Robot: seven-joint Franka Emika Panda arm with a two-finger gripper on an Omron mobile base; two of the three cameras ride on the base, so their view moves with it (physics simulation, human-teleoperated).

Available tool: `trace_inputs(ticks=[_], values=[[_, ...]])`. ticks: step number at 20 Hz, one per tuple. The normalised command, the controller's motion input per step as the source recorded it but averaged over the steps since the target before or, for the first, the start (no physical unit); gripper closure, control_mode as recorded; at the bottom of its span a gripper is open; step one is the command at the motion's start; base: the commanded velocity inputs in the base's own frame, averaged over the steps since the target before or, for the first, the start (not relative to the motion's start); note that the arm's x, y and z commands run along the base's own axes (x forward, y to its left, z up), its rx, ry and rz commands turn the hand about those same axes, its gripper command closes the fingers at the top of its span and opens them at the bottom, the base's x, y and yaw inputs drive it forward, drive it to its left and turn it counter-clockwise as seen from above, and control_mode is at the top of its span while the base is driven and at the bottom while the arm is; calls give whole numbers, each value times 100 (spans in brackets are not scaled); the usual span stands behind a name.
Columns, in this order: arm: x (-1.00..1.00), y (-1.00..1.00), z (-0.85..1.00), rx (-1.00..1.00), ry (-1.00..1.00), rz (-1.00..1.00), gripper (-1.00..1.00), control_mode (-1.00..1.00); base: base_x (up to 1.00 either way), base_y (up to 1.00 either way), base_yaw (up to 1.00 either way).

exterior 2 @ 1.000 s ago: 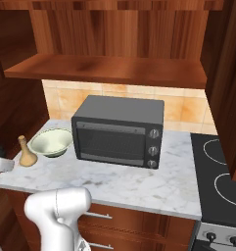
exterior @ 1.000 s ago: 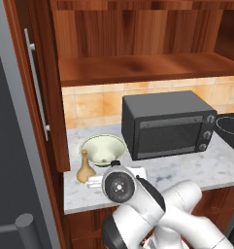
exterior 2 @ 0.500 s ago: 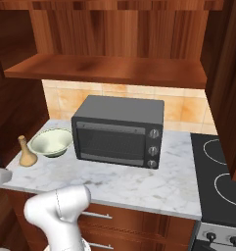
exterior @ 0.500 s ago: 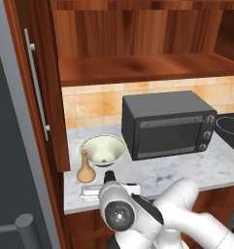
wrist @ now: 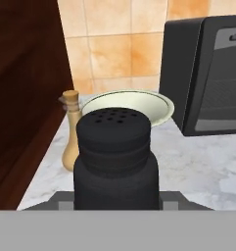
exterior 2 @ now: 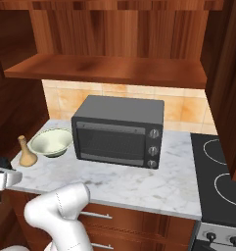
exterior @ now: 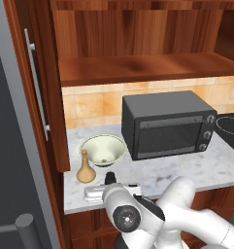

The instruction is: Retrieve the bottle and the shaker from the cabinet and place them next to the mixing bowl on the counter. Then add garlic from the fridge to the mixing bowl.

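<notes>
My gripper (exterior: 110, 184) is shut on the black shaker (exterior: 110, 177), held upright low over the counter (exterior: 186, 170) near its front left edge. In the hand view the shaker (wrist: 117, 157) looms large between the fingertips of the gripper (wrist: 117, 200). The tan bottle (exterior: 85, 168) stands just left of it and behind. The cream-green mixing bowl (exterior: 103, 148) sits beyond both. From the right base view, the bottle (exterior 2: 26, 152) and bowl (exterior 2: 52, 142) sit at the counter's left end, with the gripper (exterior 2: 4, 177) at the picture's left edge. The garlic is out of view.
A black microwave (exterior: 167, 124) stands right of the bowl. The cabinet shelf (exterior: 138, 68) hangs above, its open door (exterior: 45, 97) jutting out at the left. The grey fridge (exterior: 11, 146) fills the far left. A stove (exterior 2: 222, 171) adjoins the counter's right end.
The hand has come down and a little forward with the shaker, settling low in front of the bowl. Bottle and bowl have not moved.
</notes>
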Motion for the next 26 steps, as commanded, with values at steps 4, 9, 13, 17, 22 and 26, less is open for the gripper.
trace_inputs(ticks=[4,9,13,17,22,26], values=[[12,0,-19,0,0,0,100,-100,0,0,0],[19,0,-18,0,0,-1,100,-100,0,0,0],[23,-3,-7,0,-4,0,100,-100,0,0,0],[25,-1,-9,0,-9,0,100,-100,0,0,0],[29,0,-21,0,-8,0,100,-100,0,0,0],[22,-3,-31,0,-4,0,100,-100,0,0,0]])
